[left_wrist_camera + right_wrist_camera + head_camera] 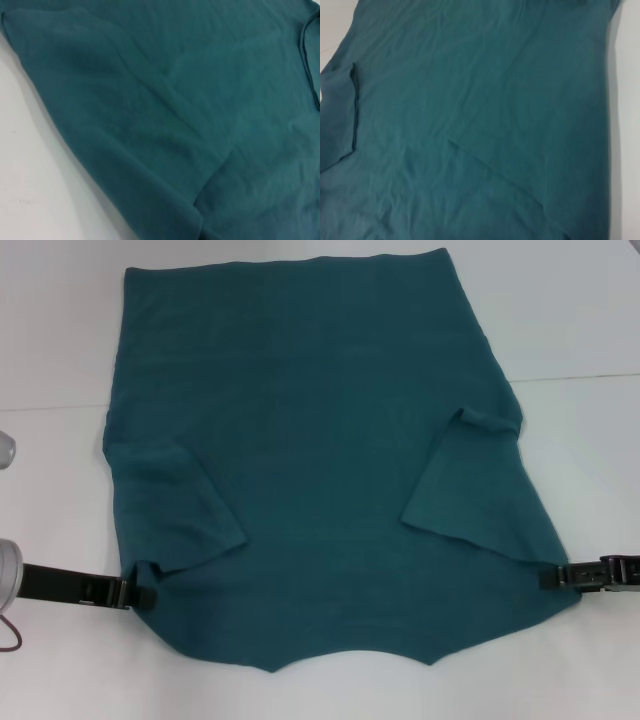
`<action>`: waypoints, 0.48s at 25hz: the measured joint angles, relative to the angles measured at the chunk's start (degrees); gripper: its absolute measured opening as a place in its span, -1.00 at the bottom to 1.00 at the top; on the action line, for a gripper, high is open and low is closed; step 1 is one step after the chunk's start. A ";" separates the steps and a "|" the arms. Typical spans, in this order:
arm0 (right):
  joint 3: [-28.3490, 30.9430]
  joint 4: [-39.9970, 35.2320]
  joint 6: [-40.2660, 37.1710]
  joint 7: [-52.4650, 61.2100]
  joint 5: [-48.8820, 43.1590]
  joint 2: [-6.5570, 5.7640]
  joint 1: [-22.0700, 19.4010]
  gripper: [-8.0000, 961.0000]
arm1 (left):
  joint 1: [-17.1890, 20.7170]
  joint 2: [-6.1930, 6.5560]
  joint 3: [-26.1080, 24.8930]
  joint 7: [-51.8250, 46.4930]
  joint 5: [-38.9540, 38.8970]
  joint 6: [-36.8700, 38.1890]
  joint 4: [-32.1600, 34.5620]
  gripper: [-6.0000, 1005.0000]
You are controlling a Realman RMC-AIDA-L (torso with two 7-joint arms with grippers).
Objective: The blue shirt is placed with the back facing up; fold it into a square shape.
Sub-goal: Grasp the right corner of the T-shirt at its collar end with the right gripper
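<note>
The blue shirt (pixel 320 440) lies flat on the white counter (pixel 60 340), plain side up, both sleeves folded inward. The left hand (pixel 143 583) pinches a near-side edge of the fabric, and the right hand is open at the opposite edge.

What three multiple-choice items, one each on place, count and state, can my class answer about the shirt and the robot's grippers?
1. Where are the two grippers?
A. At the shirt's side edges, near its close end
B. Both on the far hem
C. Raised above the middle

2. How many sleeves lie folded in over the body?
A. None
B. One
C. Two

3. How does the shirt lie?
A. Rolled up
B. Spread flat on the table
C. Hanging

Answers: 1 A, the left gripper and right gripper meet opposite edges; 2 C, both sleeves overlap the shirt; 3 B, it lies spread on the table.
</note>
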 joint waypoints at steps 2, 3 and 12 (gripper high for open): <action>-0.01 0.00 -0.03 0.01 -0.22 0.03 0.10 0.91 | 0.04 0.00 0.00 0.00 0.00 0.00 0.00 -0.90; -0.02 0.00 -0.14 0.01 -0.26 0.05 0.14 0.91 | 0.10 0.00 0.00 0.00 -0.01 0.00 0.00 -0.90; 0.50 -0.31 -4.11 -0.88 0.07 0.74 0.98 0.91 | 0.17 0.00 -0.10 0.00 -0.01 0.00 0.00 -0.90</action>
